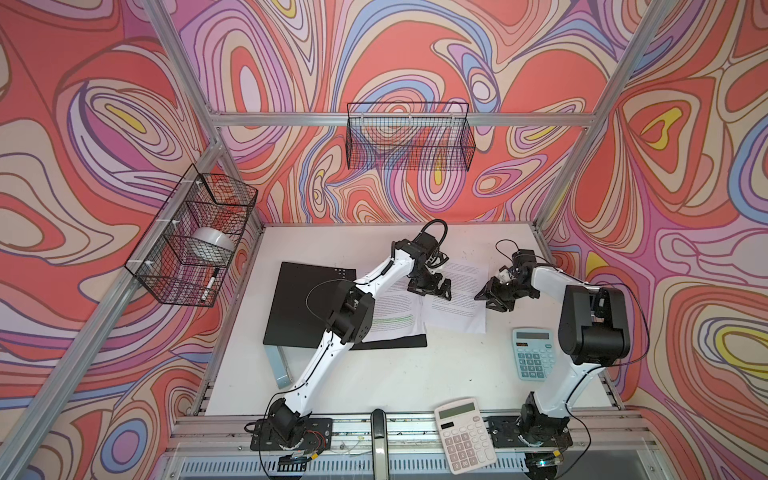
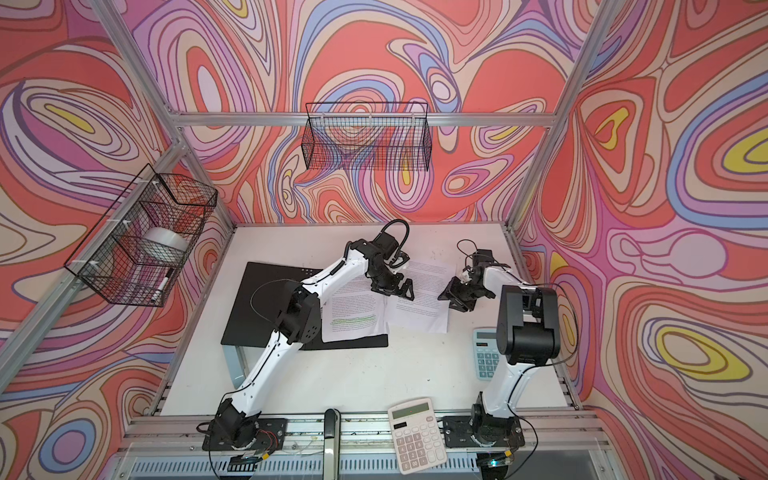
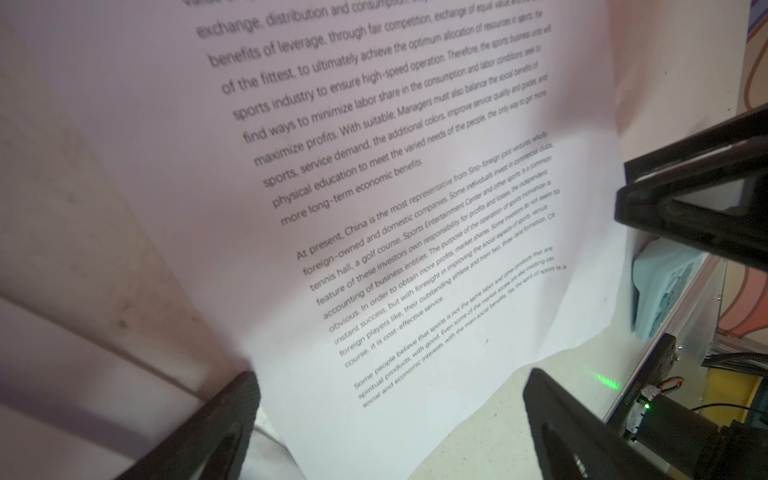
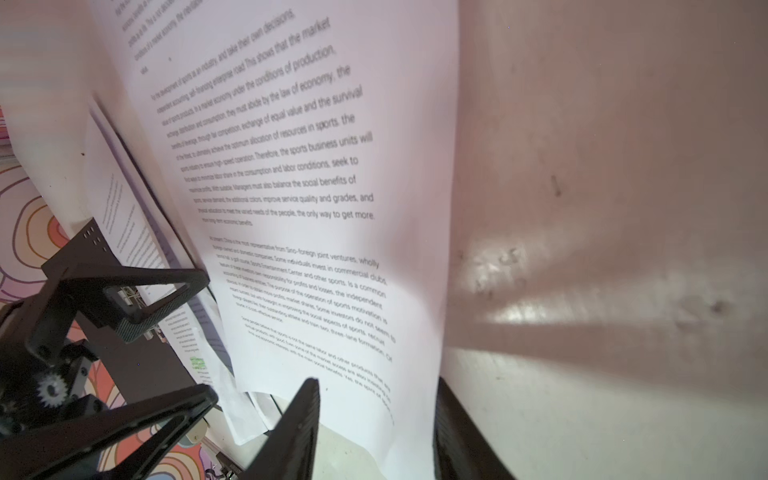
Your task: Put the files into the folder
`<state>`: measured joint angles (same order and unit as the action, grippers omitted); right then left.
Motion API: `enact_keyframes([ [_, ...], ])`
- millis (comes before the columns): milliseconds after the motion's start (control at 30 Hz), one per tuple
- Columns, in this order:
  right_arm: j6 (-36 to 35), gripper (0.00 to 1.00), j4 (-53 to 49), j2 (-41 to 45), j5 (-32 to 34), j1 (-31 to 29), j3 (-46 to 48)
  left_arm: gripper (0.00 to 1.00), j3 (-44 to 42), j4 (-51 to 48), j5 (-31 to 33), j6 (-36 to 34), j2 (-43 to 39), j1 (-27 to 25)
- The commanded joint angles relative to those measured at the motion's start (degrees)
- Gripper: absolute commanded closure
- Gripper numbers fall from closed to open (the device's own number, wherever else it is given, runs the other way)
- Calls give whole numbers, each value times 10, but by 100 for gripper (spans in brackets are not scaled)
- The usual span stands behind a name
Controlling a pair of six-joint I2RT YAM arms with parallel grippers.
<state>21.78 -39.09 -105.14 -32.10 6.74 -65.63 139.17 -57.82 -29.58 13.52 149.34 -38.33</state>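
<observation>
Folder: The folder [image 1: 299, 307] lay open on the desk [image 1: 374, 374], black inside facing up, left of centre in both top views.
Filed sheet: 1 of the files, the highlighted sheet [image 1: 395, 321] with its green lines, lay on the folder's right half, partly hidden under the left arm.
Loose sheet: The loose sheet [image 1: 457, 309] lay just right of it, mostly on bare desk, with its near left corner meeting the highlighted sheet.
Long axis: It ran from the desk's far edge toward the near edge, slightly tilted.
Left gripper: The left gripper [image 1: 436, 291] sat over the loose sheet's left long edge, jaws spread wide. The left wrist view showed printed text between them, and I could not tell whether they touched the paper.
Right gripper: The right gripper [image 1: 488, 301] sat at the sheet's right long edge. Its jaws were about half spread, and the right wrist view showed the paper's edge [image 4: 440, 291] running into the gap, not yet pinched.
Deciding relation: The folder lay to the left of the loose sheet, across the sheet's short side. The right arm was nearer the outer edge and the left arm nearer the folder, so the sheet probably needed to travel leftward.
</observation>
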Motion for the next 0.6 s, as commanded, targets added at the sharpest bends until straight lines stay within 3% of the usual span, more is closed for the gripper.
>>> enact_keyframes([
  [0, 8, 58, 40, 23, -23, 5, 25, 0, 8, -15, -1, -9, 19, -4],
  [200, 6, 64, 52, 14, -9, 9, 27, 0, 10, -9, -27, -9, 11, -4],
  [400, 4, 80, 51, 16, -1, 15, 20, 0, 12, -14, -37, -16, 1, -4],
  [467, 0, 91, 47, 24, -1, 15, 16, 0, 13, -16, -39, -21, -9, -4],
  [533, -2, 100, 44, 33, 2, 15, 12, 0, 22, -28, -11, -35, -23, -7],
  [567, -1, 100, 43, 33, 4, 15, 11, 0, 25, -30, 14, -38, -36, -9],
])
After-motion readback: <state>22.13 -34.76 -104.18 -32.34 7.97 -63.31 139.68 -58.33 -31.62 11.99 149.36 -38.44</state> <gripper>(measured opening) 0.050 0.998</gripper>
